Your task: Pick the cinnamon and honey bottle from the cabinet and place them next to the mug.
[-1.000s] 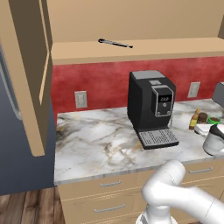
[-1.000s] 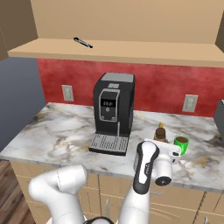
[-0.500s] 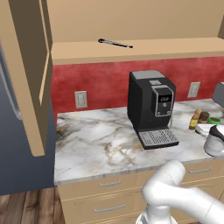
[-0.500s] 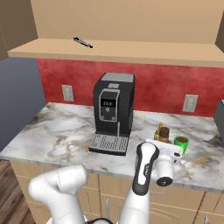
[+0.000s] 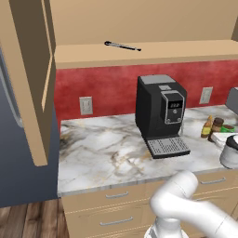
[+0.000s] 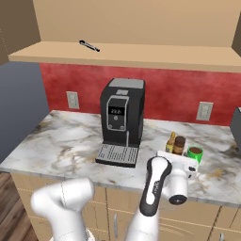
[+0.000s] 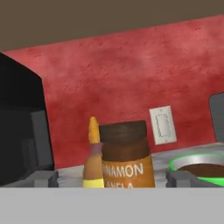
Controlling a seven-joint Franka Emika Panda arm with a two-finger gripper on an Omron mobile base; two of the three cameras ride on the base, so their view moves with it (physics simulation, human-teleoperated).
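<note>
The cinnamon (image 7: 126, 157), a brown jar with a dark cap, stands on the counter right in front of my hand. My gripper (image 7: 111, 179) is open, its grey fingertips (image 7: 43, 178) wide on either side of the jar with gaps. The honey bottle (image 7: 92, 159) stands touching or just beside the jar's left side, and the green mug (image 7: 197, 168) is at its right. From the right base view, honey bottle (image 6: 171, 141), cinnamon (image 6: 179, 145) and mug (image 6: 195, 153) stand in a row behind my gripper (image 6: 178, 157). The cabinet (image 5: 139, 49) hangs above, its door (image 5: 28, 74) swung open.
A black coffee machine (image 6: 123, 117) stands left of the row on the marble counter (image 6: 61, 141). A dark utensil (image 6: 89, 45) lies on the cabinet shelf. A grey appliance (image 6: 236, 134) sits at the counter's right end. Drawers (image 5: 116, 204) run below; a fridge (image 5: 18, 167) stands at the left.
The fingers have spread apart and let go of the cinnamon jar. The jar has moved a little to the right, bottle and mug stand where they were, and the hand has barely shifted.
</note>
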